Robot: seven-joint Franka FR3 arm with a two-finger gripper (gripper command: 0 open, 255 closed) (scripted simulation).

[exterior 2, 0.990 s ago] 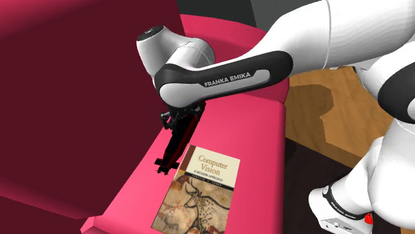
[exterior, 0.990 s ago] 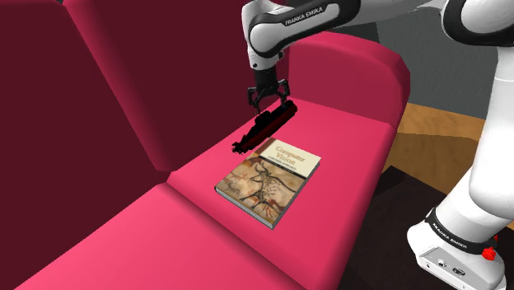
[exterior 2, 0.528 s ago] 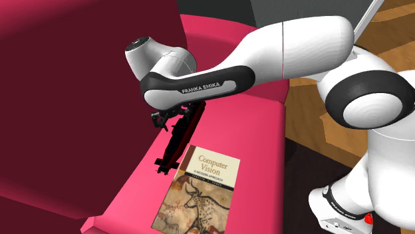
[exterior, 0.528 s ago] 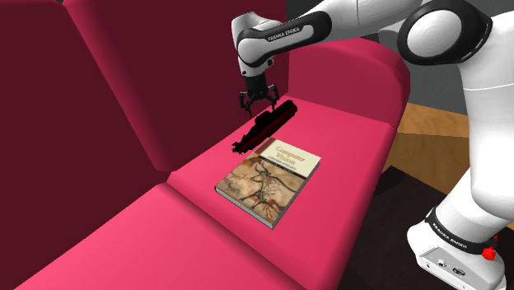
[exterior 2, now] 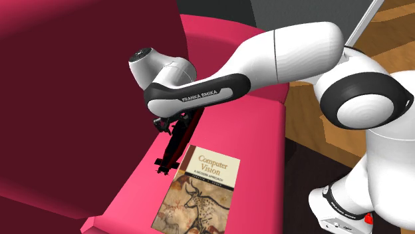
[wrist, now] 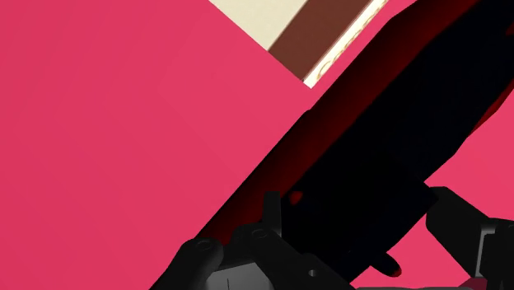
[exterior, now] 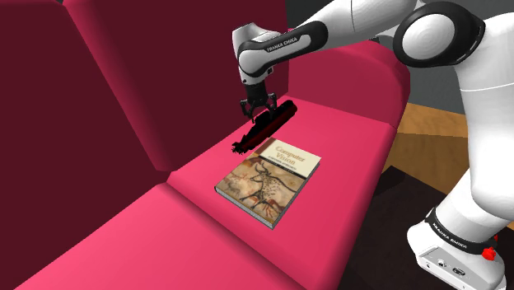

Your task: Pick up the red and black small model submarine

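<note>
White capitals reading "FRANKA EMIKA" run along the dark cover of the arm's forearm link [exterior: 284,43], legible in the shoulder view and again in the second exterior view [exterior 2: 199,93]. The pale upper cover of the book [exterior 2: 199,193] carries the title "Computer Vision"; the smaller line beneath it is not legible. The band around the arm's base [exterior: 455,236] bears white lettering too small to read.

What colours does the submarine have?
The submarine is black with dark red edges; wrist view shows it best.
</note>
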